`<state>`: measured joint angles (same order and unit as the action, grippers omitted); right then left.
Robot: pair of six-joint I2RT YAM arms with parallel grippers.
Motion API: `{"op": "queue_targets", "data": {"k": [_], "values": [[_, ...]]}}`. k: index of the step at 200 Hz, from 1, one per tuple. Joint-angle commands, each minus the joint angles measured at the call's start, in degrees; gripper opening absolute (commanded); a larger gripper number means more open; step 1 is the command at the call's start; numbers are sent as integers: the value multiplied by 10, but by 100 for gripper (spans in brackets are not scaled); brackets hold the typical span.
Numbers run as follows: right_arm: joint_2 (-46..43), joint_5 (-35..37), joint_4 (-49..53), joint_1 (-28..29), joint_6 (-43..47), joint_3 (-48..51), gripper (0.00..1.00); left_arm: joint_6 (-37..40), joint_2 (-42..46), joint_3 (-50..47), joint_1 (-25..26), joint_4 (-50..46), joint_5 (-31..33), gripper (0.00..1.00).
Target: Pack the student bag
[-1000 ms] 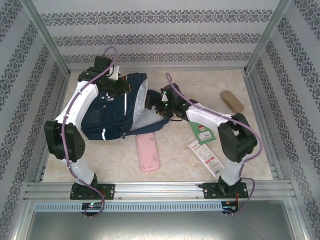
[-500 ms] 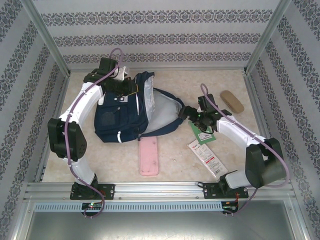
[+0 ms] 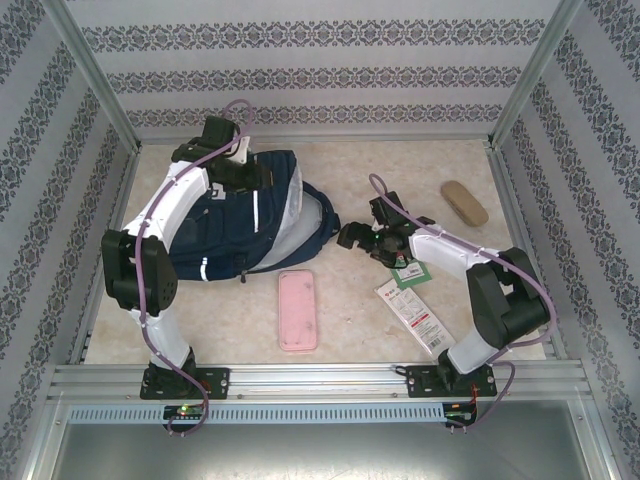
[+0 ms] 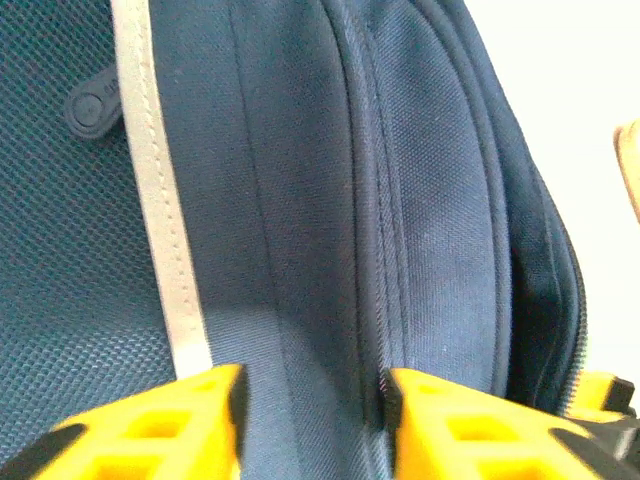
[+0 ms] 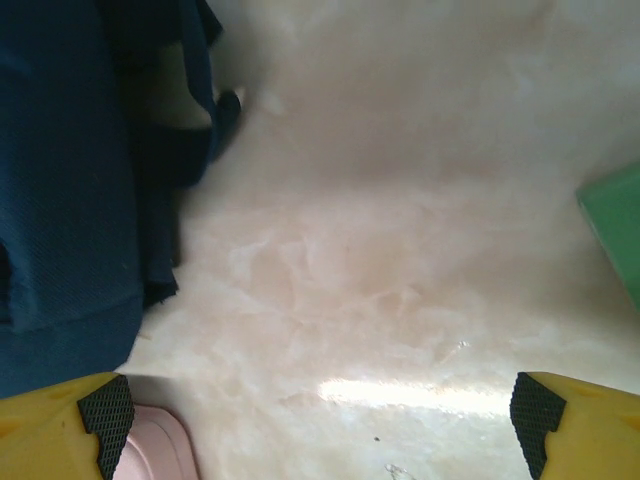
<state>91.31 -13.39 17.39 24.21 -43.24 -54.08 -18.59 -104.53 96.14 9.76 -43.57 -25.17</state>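
Hovering at the student bag [image 3: 225, 240] on a marbled table [image 3: 400, 170] between patterned walls [image 3: 320, 70], left pincer [image 4: 312, 385] and right pincer [image 5: 320, 410] stand released.

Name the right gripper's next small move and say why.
Probably swing the right gripper toward the pink case and lower onto it: its jaws stand wide and empty over bare table, and the case lies unpacked beside the bag.
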Motion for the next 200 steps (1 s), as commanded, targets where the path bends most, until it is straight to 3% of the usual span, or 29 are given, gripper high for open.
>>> {"op": "queue_targets", "data": {"k": [1,43,87,111,163,200], "values": [[-30,35,30,-6,11,-20,98,-1,17,22,4,-25,-2,55],[-99,79,87,-57,14,15,98,-24,30,60,48,-37,12,70],[-150,79,107,-146,4,96,98,-79,0,48,125,32,-32,64],[-163,54,74,-165,-1,137,96,-88,-51,76,167,38,-32,62],[-89,-28,-45,-173,4,143,93,-97,-145,132,219,42,-43,60],[-13,-49,-57,-173,52,83,92,-108,-184,141,236,45,-56,60]]}}
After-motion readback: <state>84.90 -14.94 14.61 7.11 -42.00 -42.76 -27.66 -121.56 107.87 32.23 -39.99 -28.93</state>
